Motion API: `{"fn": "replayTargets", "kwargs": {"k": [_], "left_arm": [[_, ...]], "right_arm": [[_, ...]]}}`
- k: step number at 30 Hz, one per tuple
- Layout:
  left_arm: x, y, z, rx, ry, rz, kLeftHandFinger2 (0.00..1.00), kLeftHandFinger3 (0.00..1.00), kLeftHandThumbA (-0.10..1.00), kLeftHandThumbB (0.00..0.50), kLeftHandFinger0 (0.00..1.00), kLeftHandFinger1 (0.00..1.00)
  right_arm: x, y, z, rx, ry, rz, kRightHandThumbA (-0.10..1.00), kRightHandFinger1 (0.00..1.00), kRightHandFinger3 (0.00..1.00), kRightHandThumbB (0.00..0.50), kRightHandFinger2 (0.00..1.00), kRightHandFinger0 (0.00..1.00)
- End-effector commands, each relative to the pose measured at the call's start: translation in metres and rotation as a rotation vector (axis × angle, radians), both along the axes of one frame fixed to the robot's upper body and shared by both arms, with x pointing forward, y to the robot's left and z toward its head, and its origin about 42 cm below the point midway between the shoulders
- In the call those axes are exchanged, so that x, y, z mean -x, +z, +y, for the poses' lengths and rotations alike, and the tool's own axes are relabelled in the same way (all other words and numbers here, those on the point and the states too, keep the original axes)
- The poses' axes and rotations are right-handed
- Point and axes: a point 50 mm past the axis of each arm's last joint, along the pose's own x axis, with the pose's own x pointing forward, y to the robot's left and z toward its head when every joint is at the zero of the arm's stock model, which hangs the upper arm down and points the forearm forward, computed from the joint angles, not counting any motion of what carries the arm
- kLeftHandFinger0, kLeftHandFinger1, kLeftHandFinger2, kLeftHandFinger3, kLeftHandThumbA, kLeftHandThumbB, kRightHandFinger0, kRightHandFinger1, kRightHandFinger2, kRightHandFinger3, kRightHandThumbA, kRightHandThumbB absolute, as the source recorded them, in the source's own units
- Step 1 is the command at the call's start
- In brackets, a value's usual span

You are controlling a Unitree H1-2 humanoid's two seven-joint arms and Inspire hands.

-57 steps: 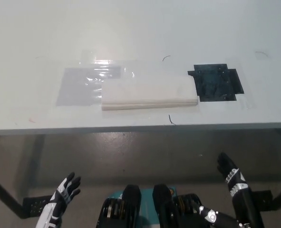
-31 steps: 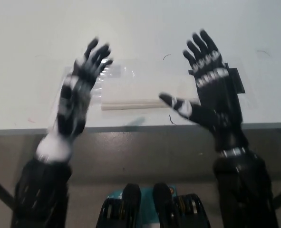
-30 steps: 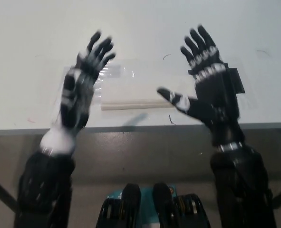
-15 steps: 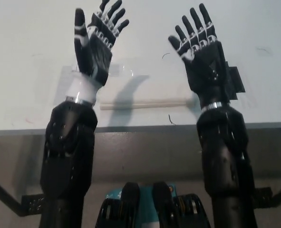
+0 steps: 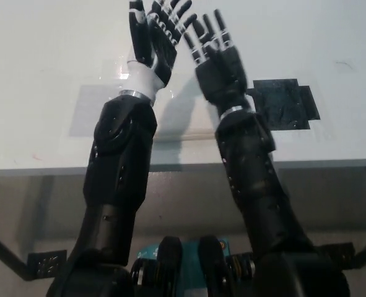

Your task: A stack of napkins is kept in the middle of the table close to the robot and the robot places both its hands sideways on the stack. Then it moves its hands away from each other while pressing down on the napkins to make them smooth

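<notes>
The white napkin stack (image 5: 186, 124) lies near the table's front edge, mostly hidden behind my two forearms; only a strip of it shows between them. My left hand (image 5: 158, 34) is raised above the table past the stack, fingers spread apart, holding nothing. Close beside it, my right hand (image 5: 217, 55) is also up with fingers spread and empty. The two hands nearly touch over the stack's far side.
A clear plastic sheet (image 5: 87, 114) lies left of the stack on the pale table (image 5: 40, 74). To the right lies a black flat patch (image 5: 285, 105). The table's front edge (image 5: 40, 168) runs across below the arms.
Both arms rose from below the table edge, reached forward over the stack, and have now swung inward until the hands are side by side.
</notes>
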Motion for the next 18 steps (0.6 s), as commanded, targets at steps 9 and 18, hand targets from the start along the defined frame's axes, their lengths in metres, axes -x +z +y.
{"fn": "replayTargets", "kwargs": {"k": [9,18], "left_arm": [[-0.022,0.01,0.003,-0.026,0.059,-0.04,1.0,1.0,1.0,0.347,1.0,1.0],[-0.026,-0.001,0.006,-0.042,0.074,-0.021,1.0,1.0,1.0,0.349,1.0,1.0]], "right_arm": [[-0.019,0.03,0.006,-0.008,-0.02,-0.089,1.0,1.0,1.0,0.367,1.0,1.0],[-0.022,0.017,-0.012,0.025,-0.051,-0.071,1.0,1.0,1.0,0.363,1.0,1.0]]}}
